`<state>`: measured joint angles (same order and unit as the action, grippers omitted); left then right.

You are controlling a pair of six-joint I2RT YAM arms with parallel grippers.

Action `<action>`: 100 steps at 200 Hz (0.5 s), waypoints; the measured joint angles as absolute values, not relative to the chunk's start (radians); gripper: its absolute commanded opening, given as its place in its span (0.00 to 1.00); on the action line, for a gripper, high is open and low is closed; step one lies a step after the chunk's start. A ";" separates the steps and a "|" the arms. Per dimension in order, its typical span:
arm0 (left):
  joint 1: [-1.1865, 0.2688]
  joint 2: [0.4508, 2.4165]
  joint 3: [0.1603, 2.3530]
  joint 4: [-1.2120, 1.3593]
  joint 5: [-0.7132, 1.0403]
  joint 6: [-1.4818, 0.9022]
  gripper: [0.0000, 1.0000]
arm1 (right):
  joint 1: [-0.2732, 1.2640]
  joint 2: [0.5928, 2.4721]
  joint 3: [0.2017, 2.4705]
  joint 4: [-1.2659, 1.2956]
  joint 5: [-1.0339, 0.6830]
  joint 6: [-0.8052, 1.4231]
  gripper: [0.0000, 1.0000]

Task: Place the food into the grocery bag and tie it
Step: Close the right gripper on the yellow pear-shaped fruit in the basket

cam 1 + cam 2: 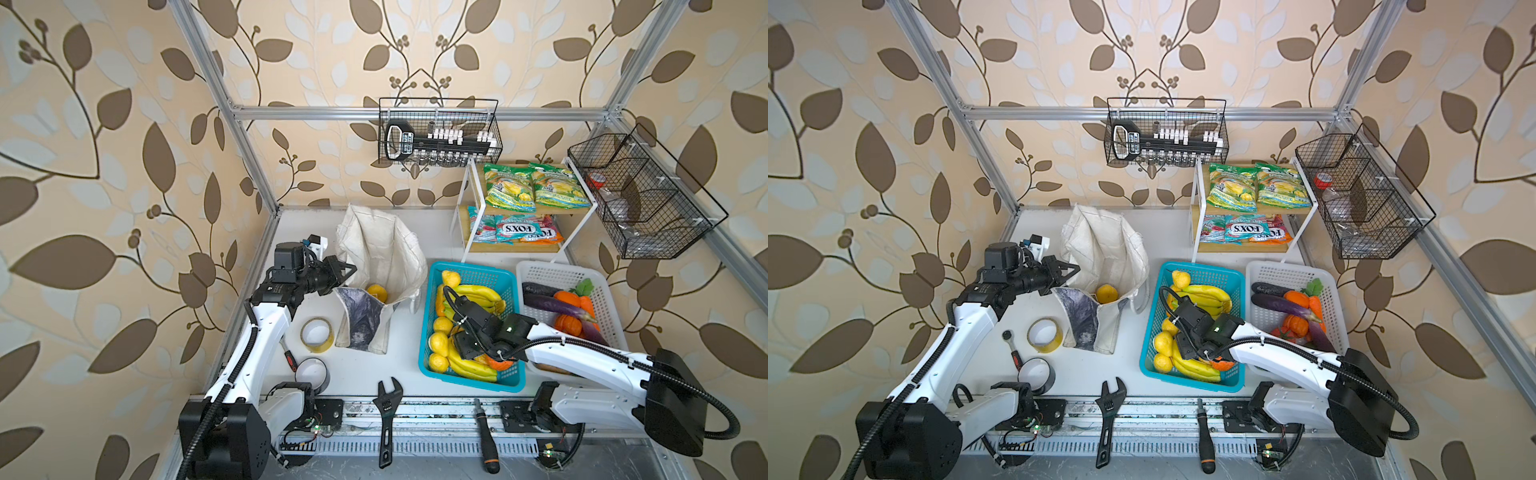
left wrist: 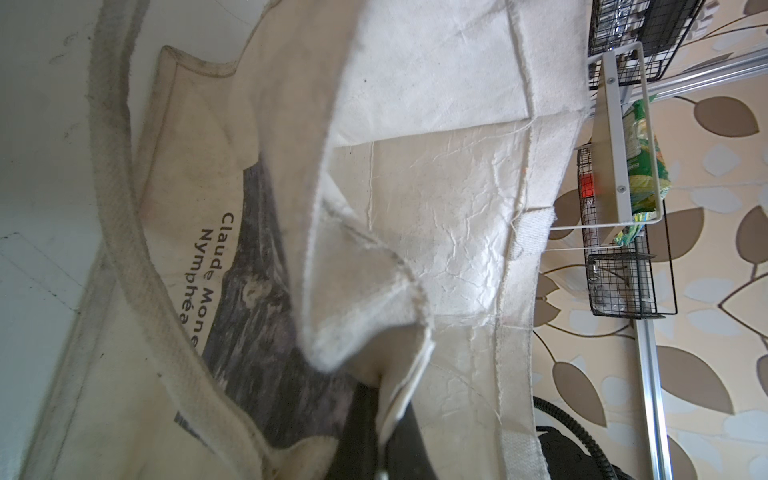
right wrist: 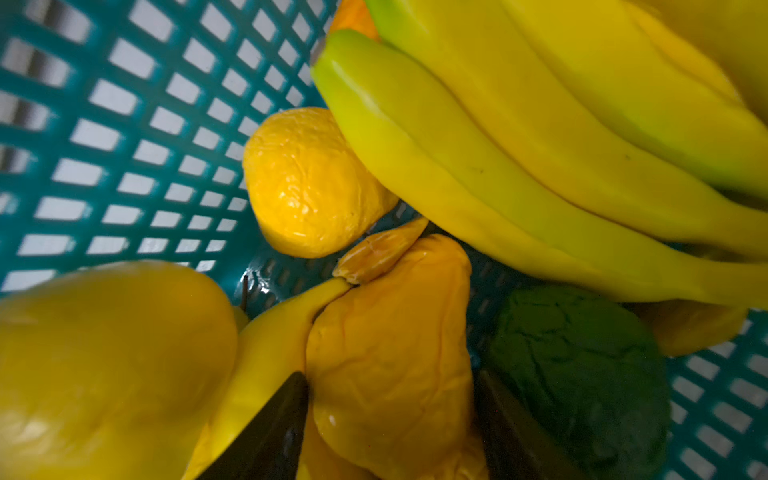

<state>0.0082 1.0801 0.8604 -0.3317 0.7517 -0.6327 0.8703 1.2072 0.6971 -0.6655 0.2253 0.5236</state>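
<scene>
Right gripper (image 3: 390,374): open around yellow fruit (image 3: 390,324) in blue basket (image 3: 124,124)
Left gripper (image 2: 380,415): pinched shut on bag (image 2: 436,208) rim
Bag: standing open, one yellow fruit (image 1: 377,292) inside

Your left gripper (image 1: 348,269) is pinched onto the left rim of the grocery bag (image 1: 382,245). The bag stands open with one toy citrus fruit (image 1: 377,292) inside. Your right gripper (image 1: 467,347) is down in the blue basket (image 1: 432,286) among bananas (image 1: 478,293) and more yellow citrus, with its fingertips hidden. Two green snack packets (image 1: 509,187) lie side by side on the upper wooden shelf (image 1: 540,211). Just beside the blue basket, the white basket (image 1: 536,270) holds toy vegetables.
</scene>
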 measured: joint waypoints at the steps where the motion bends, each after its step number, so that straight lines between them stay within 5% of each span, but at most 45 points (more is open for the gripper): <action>1: 0.008 1.080 0.860 -0.332 0.752 -0.633 0.00 | 0.870 1.208 0.697 -0.666 0.226 0.524 0.69; 25: 0.008 1.080 0.860 -0.332 0.752 -0.633 0.00 | 0.867 1.219 0.698 -0.682 0.229 0.516 0.77; 100: 0.009 1.080 0.860 -0.332 0.752 -0.633 0.00 | 0.803 1.272 0.698 -0.635 0.169 0.480 0.68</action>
